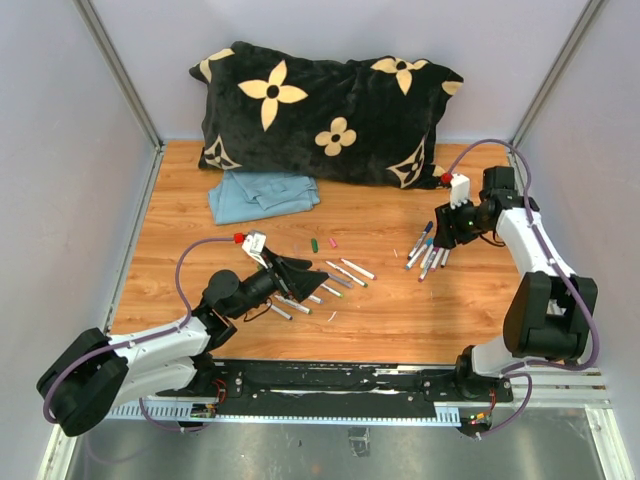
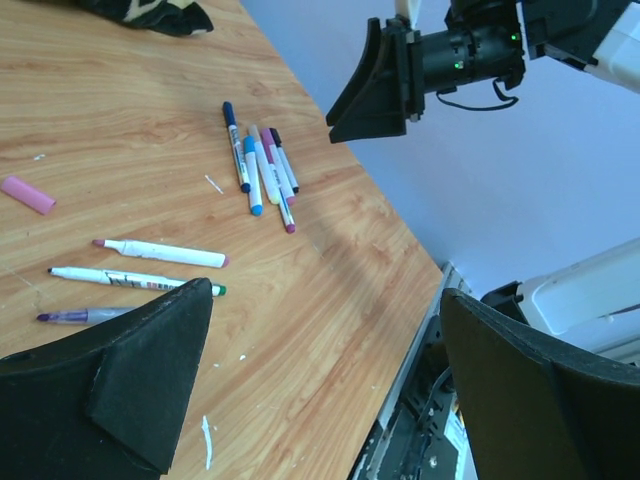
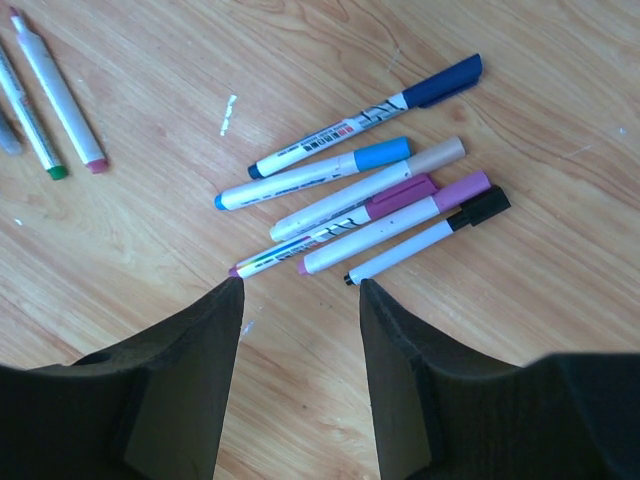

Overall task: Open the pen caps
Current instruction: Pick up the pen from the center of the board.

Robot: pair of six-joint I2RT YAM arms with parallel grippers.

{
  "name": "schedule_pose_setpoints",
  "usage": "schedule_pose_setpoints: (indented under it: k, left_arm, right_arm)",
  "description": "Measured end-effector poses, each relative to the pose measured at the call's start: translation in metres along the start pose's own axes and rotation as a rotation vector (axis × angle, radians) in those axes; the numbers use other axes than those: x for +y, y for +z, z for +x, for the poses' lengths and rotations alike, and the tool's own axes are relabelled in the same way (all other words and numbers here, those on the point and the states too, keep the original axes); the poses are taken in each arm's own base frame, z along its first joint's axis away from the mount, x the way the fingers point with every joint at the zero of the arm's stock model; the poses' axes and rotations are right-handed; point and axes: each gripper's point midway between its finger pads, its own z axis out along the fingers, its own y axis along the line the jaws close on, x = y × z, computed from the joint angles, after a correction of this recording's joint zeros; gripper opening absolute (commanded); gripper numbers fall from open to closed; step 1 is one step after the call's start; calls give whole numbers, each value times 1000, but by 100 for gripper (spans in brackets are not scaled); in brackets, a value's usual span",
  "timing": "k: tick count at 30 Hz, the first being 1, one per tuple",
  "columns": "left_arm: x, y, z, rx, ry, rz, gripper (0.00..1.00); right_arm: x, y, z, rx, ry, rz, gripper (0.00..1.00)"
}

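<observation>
The right gripper [image 3: 300,290] hangs over the wooden table [image 3: 520,330] with its jaws partly spread and nothing between them. Just beyond its fingertips lie six capped pens [image 3: 330,200], side by side and touching, with the caps pointing away from the gripper towards the right. From the far side of the row to the near side these are the dark blue cap [image 3: 445,80], light blue cap [image 3: 385,152], beige cap [image 3: 440,155], magenta cap [image 3: 400,192], pink cap [image 3: 460,188] and black cap [image 3: 485,205]. All six sit on their barrels.

The left gripper [image 2: 328,290] is spread wide and grips nothing. It is high over the near left part of the table, above a scatter of uncapped pens [image 2: 160,252] with bare pink, green and purple tips. The left finger [image 2: 150,380] covers the near ends of two of them.

Two caps lie free on the wood between the arms, just beyond the scatter: a loose green cap [image 1: 313,244] and, just beside it, a loose pink cap [image 1: 332,242].

Farther back, a folded blue cloth [image 1: 262,193] lies in front of a black pillow with cream flowers [image 1: 330,110].
</observation>
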Motion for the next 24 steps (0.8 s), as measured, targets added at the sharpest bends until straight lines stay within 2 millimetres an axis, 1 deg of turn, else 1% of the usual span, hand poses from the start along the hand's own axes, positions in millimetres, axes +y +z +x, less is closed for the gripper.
schedule_pose_setpoints:
  k: [5,9,13,16,24]
  left_arm:
    - [0,-1,-1,-7,-3,5,99]
    - [3,-3,1,-4,-6,-4,99]
    - [3,-3,0,-8,-5,-4,99]
    - [3,-4,0,-11,-4,-3,99]
    - [5,-6,-2,-20,-2,-4,99]
  right_arm:
    - [-13,8,14,69,25,45,50]
    - [-26,15,27,118,91,80,43]
    - [-38,24,39,154,176,111,40]
    - [-43,31,44,174,214,125,38]
    - [-51,43,52,195,281,148,36]
